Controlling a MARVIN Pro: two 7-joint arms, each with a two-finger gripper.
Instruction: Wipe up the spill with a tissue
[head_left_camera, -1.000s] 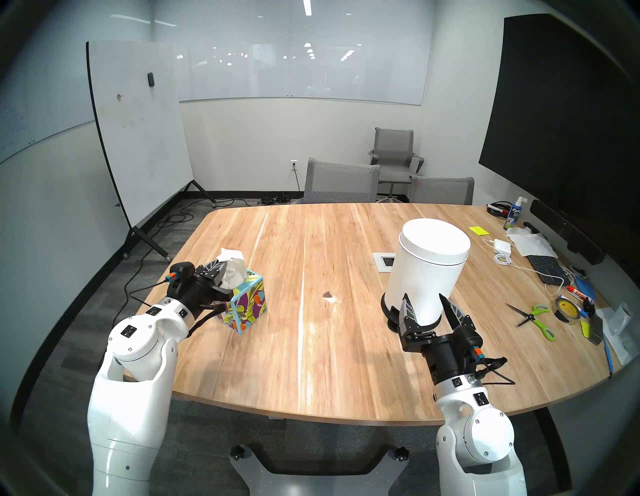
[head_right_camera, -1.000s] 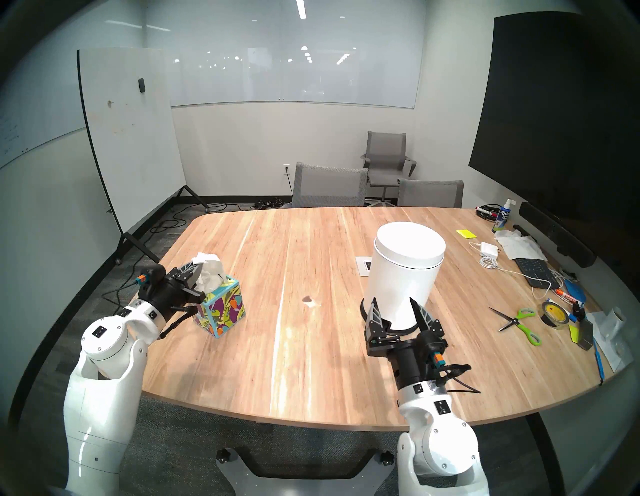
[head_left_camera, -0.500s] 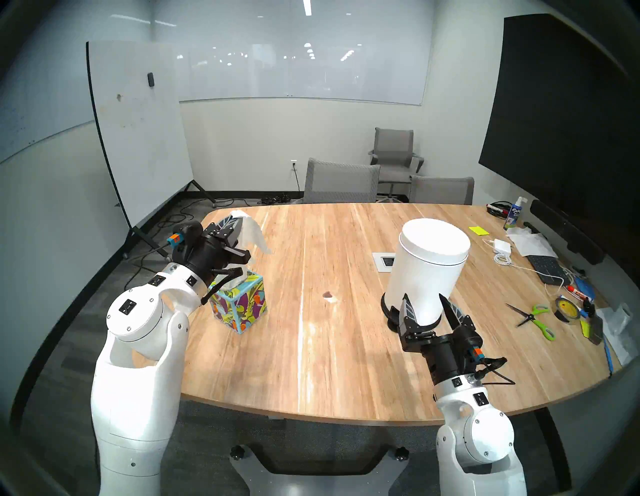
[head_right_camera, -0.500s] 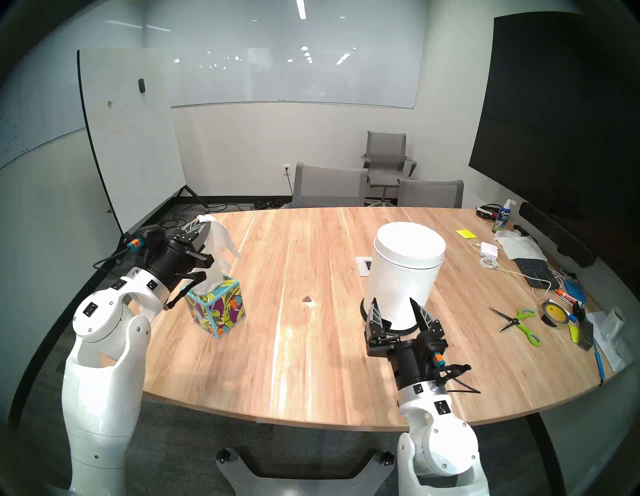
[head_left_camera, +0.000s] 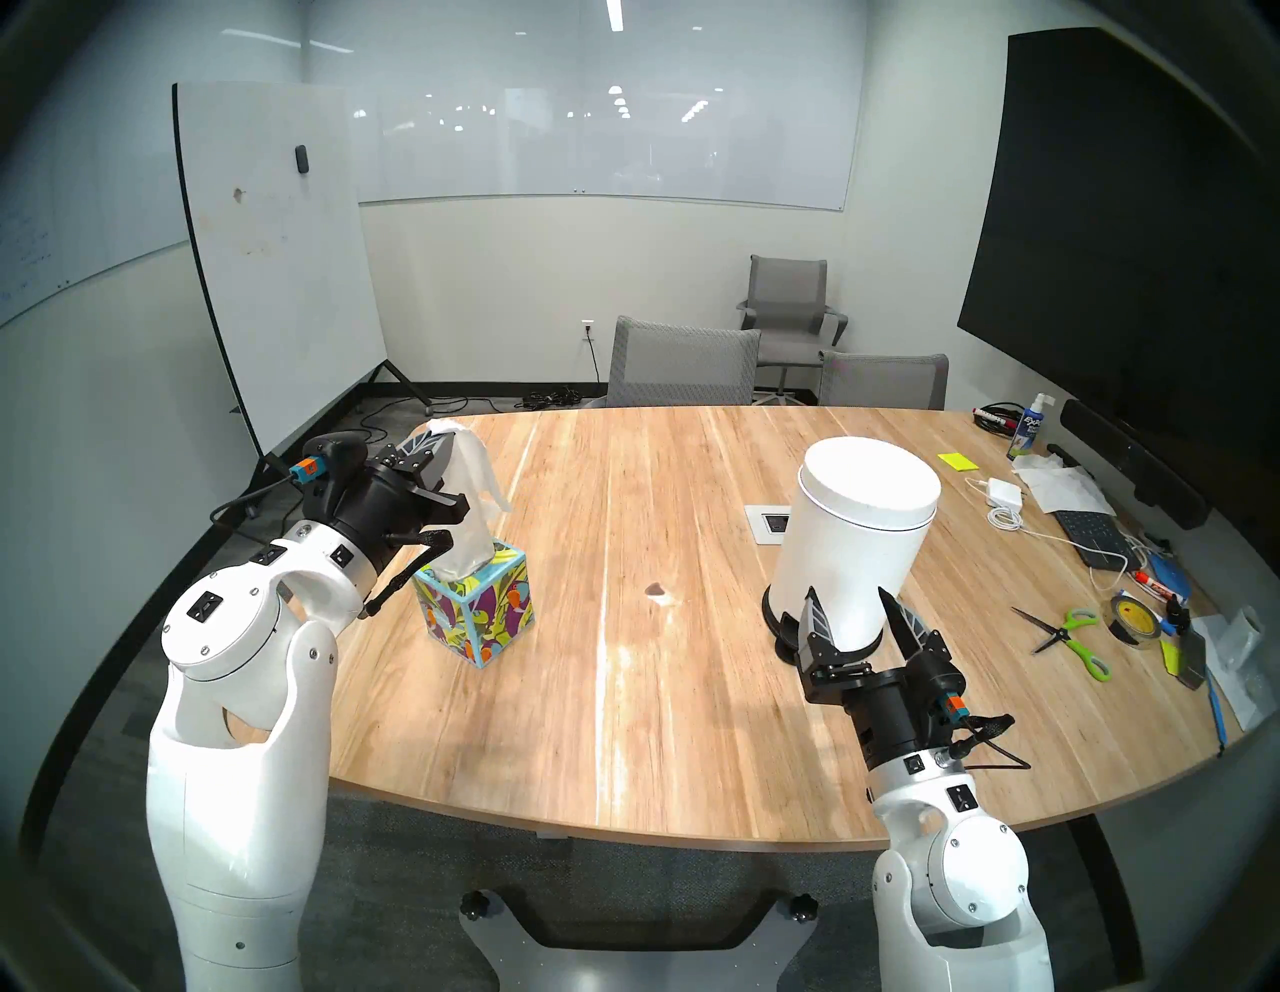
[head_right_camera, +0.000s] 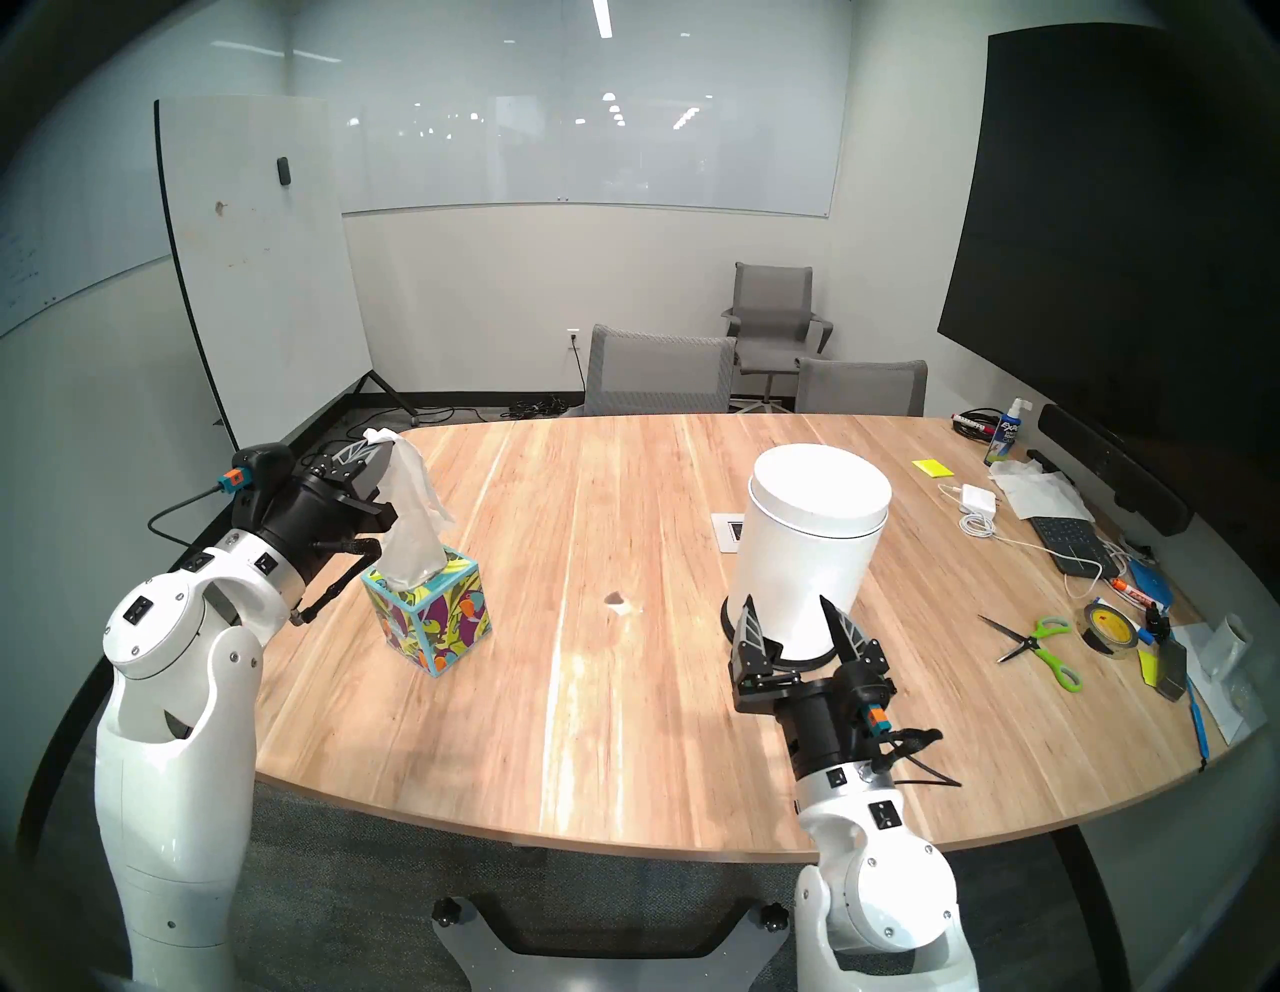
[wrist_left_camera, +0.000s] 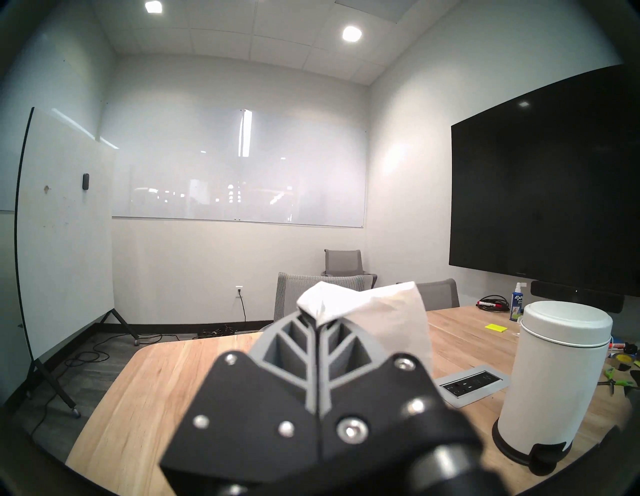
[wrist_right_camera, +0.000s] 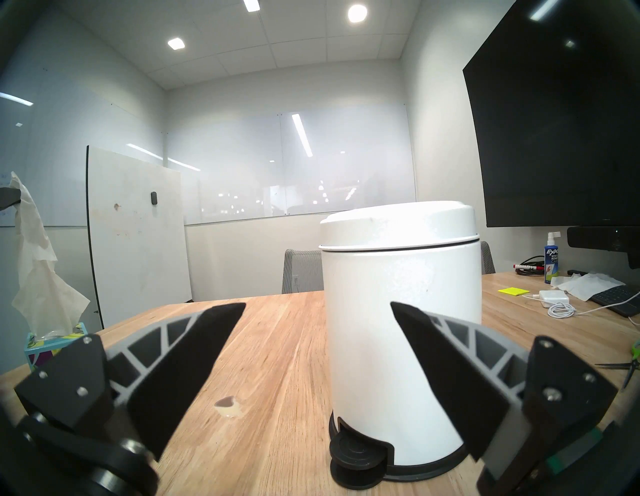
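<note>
the tissue (head_left_camera: 471, 485) hangs stretched from our left claw (head_left_camera: 443, 450), whose jaws are pressed together pinching its top, down into the slot of the leaf-print tissue box (head_left_camera: 485, 613); its lower end is still inside the box, and one loose corner flaps toward the bench middle. the box stands close to the left edge of the bench (head_left_camera: 623, 727), well short of the rounded far-left corner. the spill (head_left_camera: 656, 590), a small dark blotch with a pale glossy rim, lies on bare wood about mid-bench, well apart from the box on one side and from the white pedal bin (head_left_camera: 855, 540) on the other. between box and spill the wood is open, and the whole near strip up to the front edge is bare too. our right claw (head_left_camera: 855, 616) hovers just before the bin with its jaws spread wide, holding nothing, the bin's lower wall seen between them. clutter, including scissors (head_left_camera: 1067, 634) and a tape roll (head_left_camera: 1132, 616), crowds the right edge.
</note>
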